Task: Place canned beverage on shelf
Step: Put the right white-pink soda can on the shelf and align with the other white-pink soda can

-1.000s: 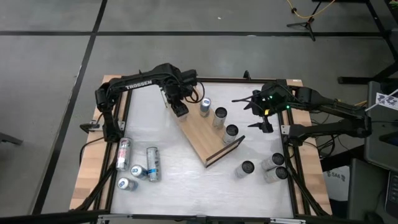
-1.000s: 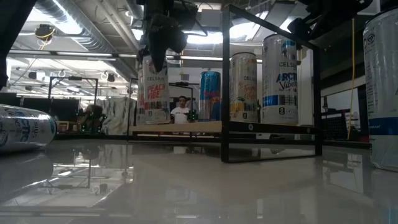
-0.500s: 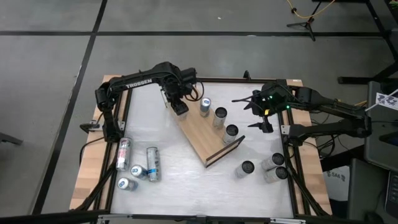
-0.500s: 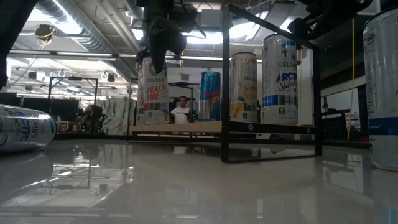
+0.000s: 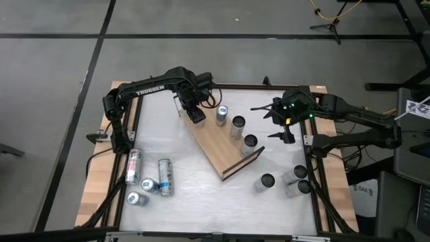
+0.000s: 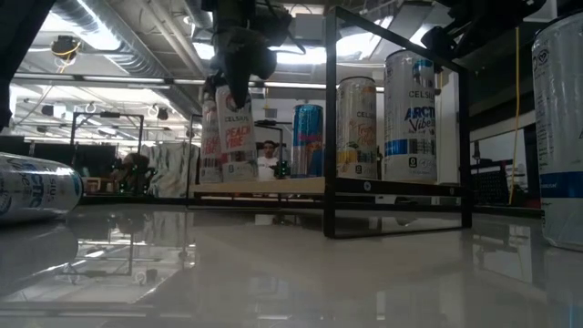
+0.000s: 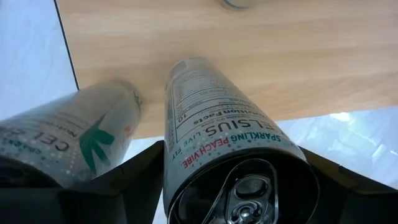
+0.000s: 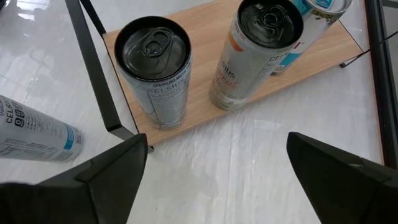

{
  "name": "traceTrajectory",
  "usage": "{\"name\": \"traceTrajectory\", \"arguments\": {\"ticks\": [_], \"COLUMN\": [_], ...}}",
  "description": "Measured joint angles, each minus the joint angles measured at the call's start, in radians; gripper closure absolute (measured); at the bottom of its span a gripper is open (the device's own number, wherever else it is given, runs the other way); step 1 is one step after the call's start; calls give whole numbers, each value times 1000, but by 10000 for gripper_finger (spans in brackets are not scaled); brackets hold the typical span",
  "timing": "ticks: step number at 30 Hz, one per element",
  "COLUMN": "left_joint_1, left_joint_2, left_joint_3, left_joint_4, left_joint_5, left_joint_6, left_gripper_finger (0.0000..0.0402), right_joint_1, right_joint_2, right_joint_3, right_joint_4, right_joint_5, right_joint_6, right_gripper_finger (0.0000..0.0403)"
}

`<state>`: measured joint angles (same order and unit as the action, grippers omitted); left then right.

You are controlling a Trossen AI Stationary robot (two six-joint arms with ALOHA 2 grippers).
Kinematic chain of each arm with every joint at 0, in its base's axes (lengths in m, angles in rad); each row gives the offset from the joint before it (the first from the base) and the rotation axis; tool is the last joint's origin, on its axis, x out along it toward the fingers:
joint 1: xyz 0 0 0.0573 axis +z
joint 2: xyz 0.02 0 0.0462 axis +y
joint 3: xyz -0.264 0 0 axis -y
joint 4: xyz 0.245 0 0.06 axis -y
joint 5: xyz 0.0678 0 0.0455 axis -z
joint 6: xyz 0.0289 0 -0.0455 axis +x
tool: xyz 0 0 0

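Your shelf [image 5: 222, 144] lies flat on the white table [image 5: 201, 195], its long axis running diagonally from the far left toward the near right, with black wire rails at both short ends. Your left arm reaches in from the far-left corner, bent over the shelf's far end. Its left gripper [image 5: 195, 112] is clamped around a Celsius Peach Vibe can [image 6: 230, 135], one dark finger on either side; the can is tilted off upright, its base above the board's far end. Three cans [image 5: 236, 126] stand upright in a row along the shelf's far edge. Your right arm waits at the far right of the table, and the right gripper [image 5: 272, 109] hangs spread wide, holding nothing, pointing toward those standing cans.
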<state>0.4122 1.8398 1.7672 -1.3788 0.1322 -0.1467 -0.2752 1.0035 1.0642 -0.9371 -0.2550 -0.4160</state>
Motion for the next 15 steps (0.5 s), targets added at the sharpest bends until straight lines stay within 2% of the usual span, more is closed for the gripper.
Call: {"name": "traceTrajectory", "arguments": {"ticks": [15], "left_joint_1": [0], "left_joint_2": [0], "left_joint_3": [0], "left_joint_4": [-28], "left_joint_5": [16], "left_joint_6": [-3], "left_gripper_finger": [122], "right_joint_1": [0], "right_joint_2": [0], "right_joint_3": [0], "right_joint_4": [0], "right_joint_5": [0], "right_joint_6": [0], "right_gripper_finger": [24]}}
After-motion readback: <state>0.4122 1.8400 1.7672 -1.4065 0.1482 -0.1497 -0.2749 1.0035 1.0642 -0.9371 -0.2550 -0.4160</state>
